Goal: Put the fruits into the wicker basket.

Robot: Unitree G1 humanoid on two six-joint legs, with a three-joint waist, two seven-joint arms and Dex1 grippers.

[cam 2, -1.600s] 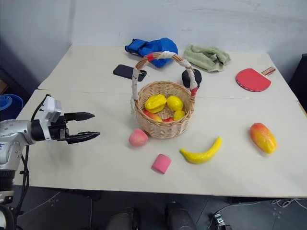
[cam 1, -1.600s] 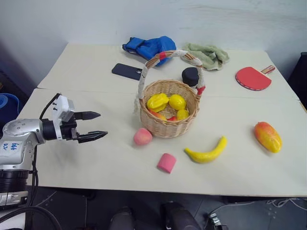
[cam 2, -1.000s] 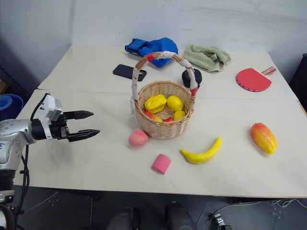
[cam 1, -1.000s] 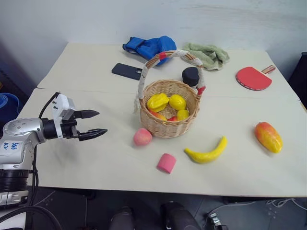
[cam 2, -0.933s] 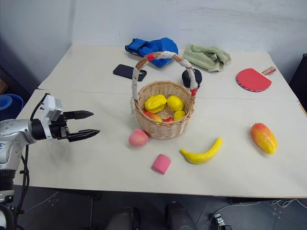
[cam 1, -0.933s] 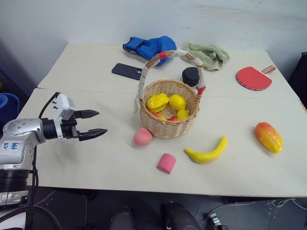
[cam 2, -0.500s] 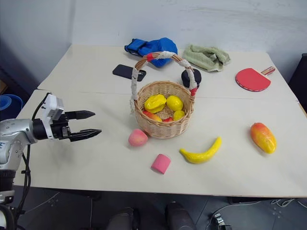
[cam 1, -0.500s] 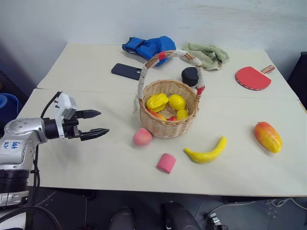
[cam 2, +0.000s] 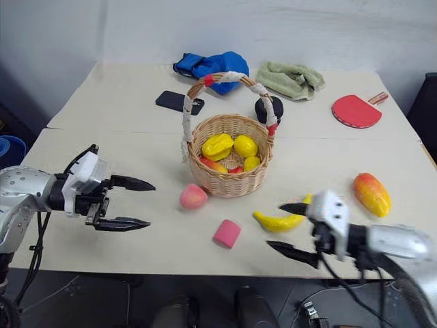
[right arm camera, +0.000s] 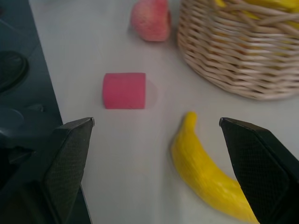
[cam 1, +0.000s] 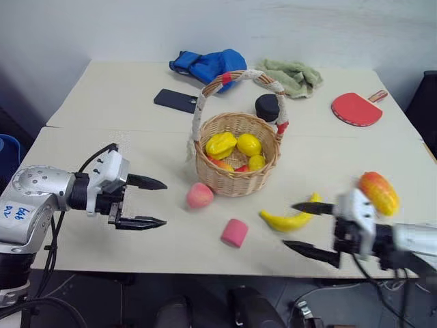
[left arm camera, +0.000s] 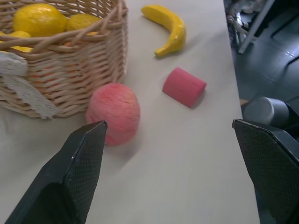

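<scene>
Both grippers' jaws gape; curved yellow banana (cam 1: 292, 217) lies beside round tan wicker basket (cam 1: 235, 181).

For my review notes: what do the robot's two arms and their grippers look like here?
The left arm is a silver-grey shell with blue handwritten marks and a looping black cable. Its left gripper has a white block, a black body and two pointed black fingers. The right gripper looks the same, on a grey forearm with a black cable.
</scene>
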